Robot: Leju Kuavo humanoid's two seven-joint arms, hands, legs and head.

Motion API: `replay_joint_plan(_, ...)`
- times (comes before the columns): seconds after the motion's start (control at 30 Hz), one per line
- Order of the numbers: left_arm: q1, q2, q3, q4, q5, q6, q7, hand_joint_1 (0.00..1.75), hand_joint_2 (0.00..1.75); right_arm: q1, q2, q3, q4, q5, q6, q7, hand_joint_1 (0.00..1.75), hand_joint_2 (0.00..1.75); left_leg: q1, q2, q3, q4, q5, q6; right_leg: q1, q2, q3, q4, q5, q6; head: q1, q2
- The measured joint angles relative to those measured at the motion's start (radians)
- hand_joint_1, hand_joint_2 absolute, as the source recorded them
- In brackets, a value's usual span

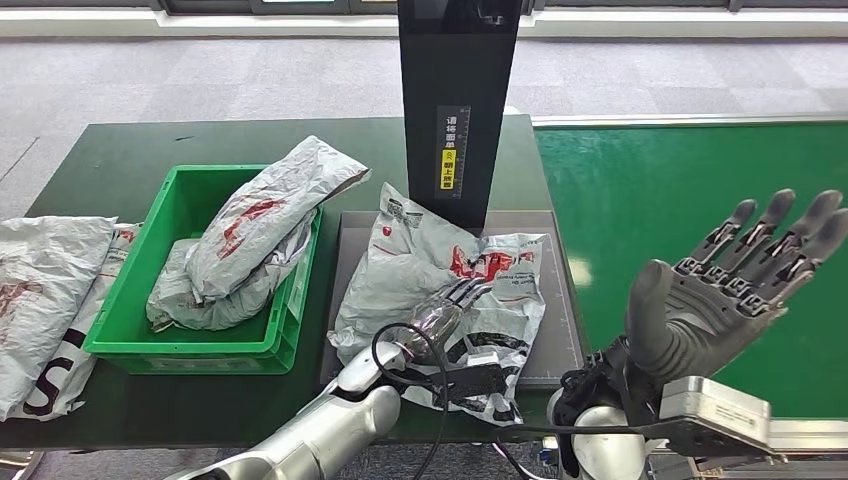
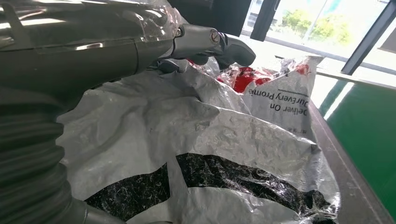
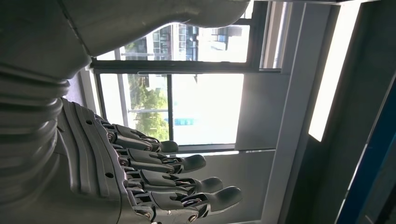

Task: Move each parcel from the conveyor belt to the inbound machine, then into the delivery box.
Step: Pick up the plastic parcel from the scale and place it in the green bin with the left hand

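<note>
A crumpled grey parcel (image 1: 420,265) with red and black print lies on the dark plate (image 1: 558,340) of the inbound machine, under its black column (image 1: 460,100). My left hand (image 1: 447,308) moves just over this parcel with its fingers stretched out flat. Up close, the left wrist view shows the parcel (image 2: 187,126) and the left hand (image 2: 201,44) over its upper fold, gripping nothing that I can see. My right hand (image 1: 730,290) is raised over the green conveyor belt (image 1: 680,180), its fingers spread and holding nothing; in its own wrist view the right hand (image 3: 140,177) faces windows.
The green delivery box (image 1: 130,345) stands left of the plate on the dark green table and holds two grey parcels (image 1: 260,220). More grey parcels (image 1: 50,290) lie at the table's left edge. The belt part in view carries no parcel.
</note>
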Motion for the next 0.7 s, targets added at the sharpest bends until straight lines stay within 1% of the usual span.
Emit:
replay_joint_plan(0.07, -0.008, 0.000, -0.016, 0.008, -0.033, -0.029, 0.025, 1.75, 1.75, 0.000, 0.000, -0.001, 0.000, 0.002, 0.008, 0.000, 0.00, 1.75, 0.000, 0.000, 0.000, 0.000, 0.000, 0.000, 0.000, 0.000, 0.000, 0.000, 0.000, 0.000, 0.000, 0.000)
replay_joint_plan(0.17, -0.020, 0.000, -0.046, 0.022, -0.077, -0.093, 0.043, 1.75, 1.75, 0.000, 0.000, -0.002, 0.000, 0.003, 0.021, 0.000, 0.00, 1.75, 0.000, 0.000, 0.000, 0.000, 0.000, 0.000, 0.000, 0.000, 0.000, 0.000, 0.000, 0.000, 0.000, 0.000)
replay_joint_plan(0.23, -0.027, 0.000, -0.060, 0.029, -0.091, -0.115, 0.045, 1.75, 1.75, 0.000, 0.000, -0.003, 0.000, 0.003, 0.025, 0.000, 0.00, 1.75, 0.000, 0.000, 0.000, 0.000, 0.000, 0.000, 0.000, 0.000, 0.000, 0.000, 0.000, 0.000, 0.000, 0.000)
replay_joint_plan(0.53, -0.044, 0.000, -0.089, 0.046, -0.095, -0.125, 0.046, 1.75, 1.75, 0.001, 0.000, -0.009, 0.000, 0.004, 0.027, 0.000, 0.00, 1.75, 0.000, 0.000, 0.000, 0.000, 0.000, 0.000, 0.000, 0.000, 0.001, 0.000, 0.000, 0.000, 0.000, 0.000)
replay_joint_plan(0.7, -0.052, 0.000, -0.093, 0.049, -0.125, -0.161, 0.052, 1.75, 1.75, 0.002, 0.000, -0.018, 0.000, 0.027, 0.025, 0.000, 0.00, 1.75, 0.000, 0.000, 0.000, 0.000, 0.000, 0.000, 0.000, 0.000, 0.001, 0.000, 0.000, 0.000, 0.000, 0.000)
